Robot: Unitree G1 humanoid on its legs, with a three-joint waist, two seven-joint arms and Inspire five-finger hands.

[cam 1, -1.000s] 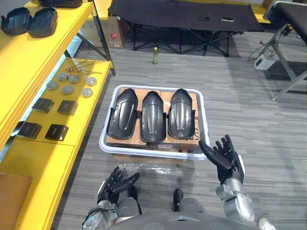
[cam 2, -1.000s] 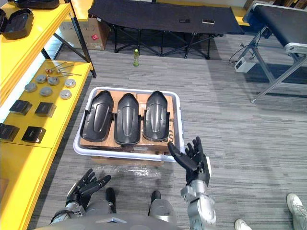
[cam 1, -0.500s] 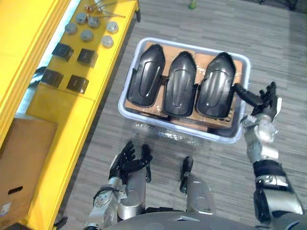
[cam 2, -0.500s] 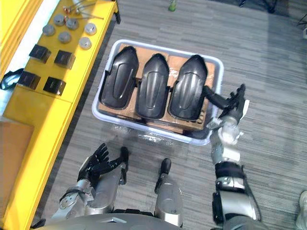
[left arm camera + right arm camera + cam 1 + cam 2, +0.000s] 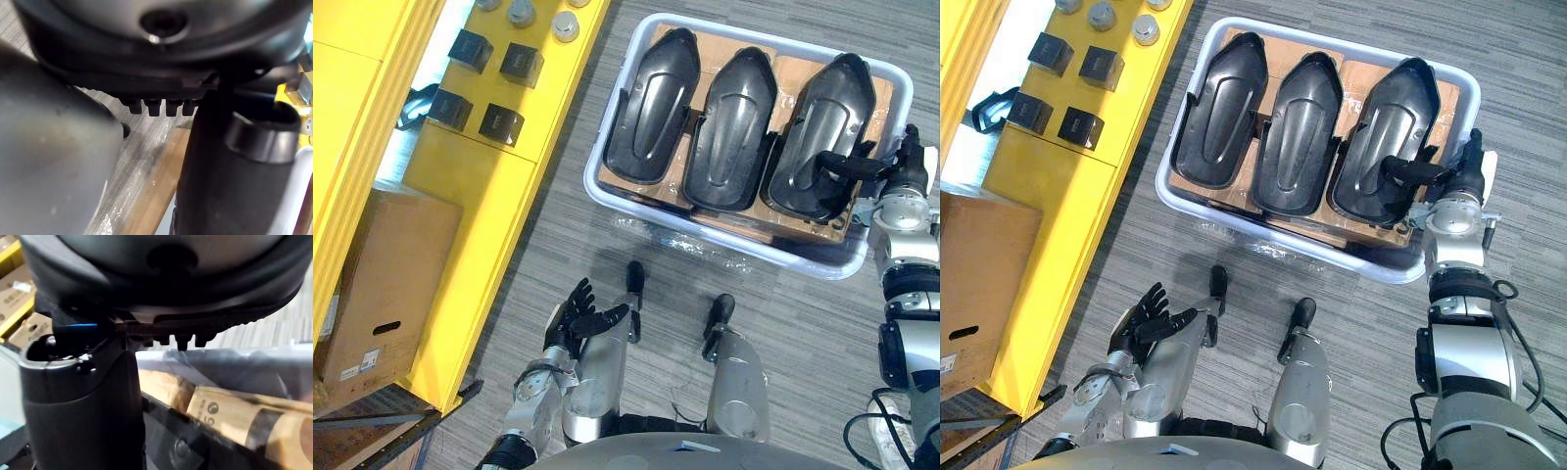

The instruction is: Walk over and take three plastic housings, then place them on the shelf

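reaching is what you are doing now: your right hand (image 5: 1464, 174) is hovering at the near right corner of the white bin (image 5: 783, 257), fingers straight and not yet closing, thumb stretching left across the near end of the right housing (image 5: 813, 127); whether the thumb is touching the plastic is not showing. all three housings are lying side by side in the bin on cardboard boxes, with the middle housing (image 5: 729, 113) and the left housing (image 5: 651, 103) untouched and the yellow shelf (image 5: 460, 196) standing to the left of the bin. the shell is looking smooth and domed, so you are likely better off closing on its right rim, fingers going under and thumb staying on top, than squeezing the curve. try lifting straight up, since the middle housing is sitting just beside it and could be dragged along. your left hand (image 5: 576, 318) is hanging low on the near left, fingers spread and holding nothing; consider bringing it in to steady the far end. against half a second ago, the whole view is shifting because the camera is moving, while the housings are keeping their places in the bin. your right thumb, then just beside the right housing's edge, is now lying over it, and the left hand is staying low and open.
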